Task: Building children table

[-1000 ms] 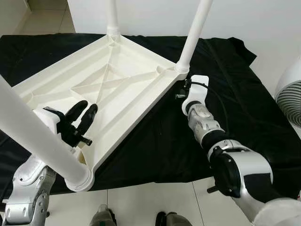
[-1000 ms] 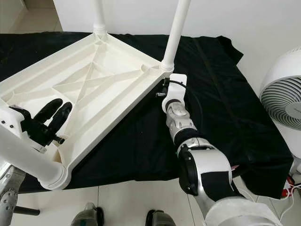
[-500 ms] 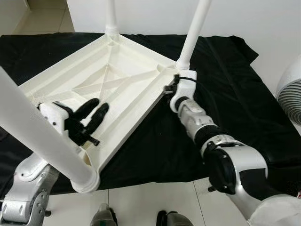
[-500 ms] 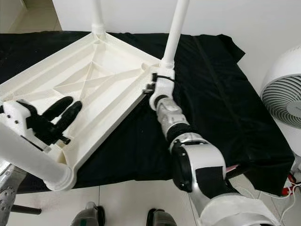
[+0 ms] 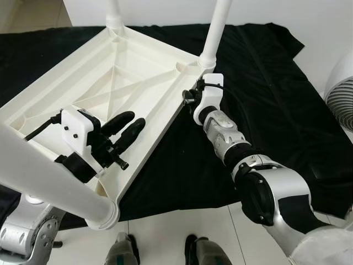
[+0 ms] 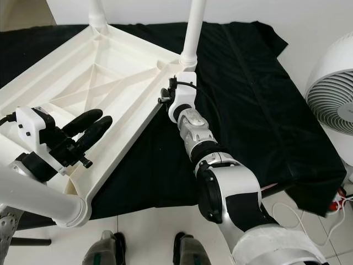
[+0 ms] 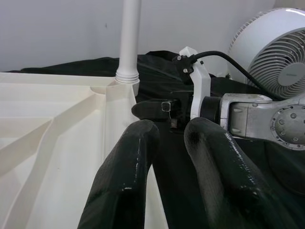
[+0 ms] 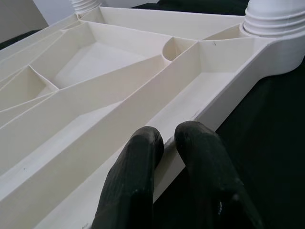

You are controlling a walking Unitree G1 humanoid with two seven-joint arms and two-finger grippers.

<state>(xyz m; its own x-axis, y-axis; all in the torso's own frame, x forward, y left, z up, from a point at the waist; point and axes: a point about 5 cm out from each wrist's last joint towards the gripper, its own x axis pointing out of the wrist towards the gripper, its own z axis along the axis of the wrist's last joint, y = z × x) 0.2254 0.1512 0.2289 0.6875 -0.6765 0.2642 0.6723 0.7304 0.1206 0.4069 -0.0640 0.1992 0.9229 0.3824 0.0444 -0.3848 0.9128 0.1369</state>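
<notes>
While the white plastic children's table (image 5: 127, 83) lies upside down on the black-draped desk (image 5: 265, 83) with legs screwed into three corners, the right gripper (image 8: 167, 157) pinches its rim near the 1 o'clock leg (image 5: 215, 30). The left gripper (image 5: 128, 128) hovers inside the frame at 8 o'clock, fingers slightly spread and empty. Judging by this, steadying is in hand; next comes fitting the remaining leg or righting the table.

A room in a home is shown. A pale tiled floor (image 5: 165, 232) and a plain white wall (image 6: 309, 16) are seen. A black cloth (image 6: 248, 83) is spread over a low surface, and a white children's table (image 5: 121, 83) is laid on it upside down. A white fan (image 6: 336, 105) is placed near the cloth's right edge.
</notes>
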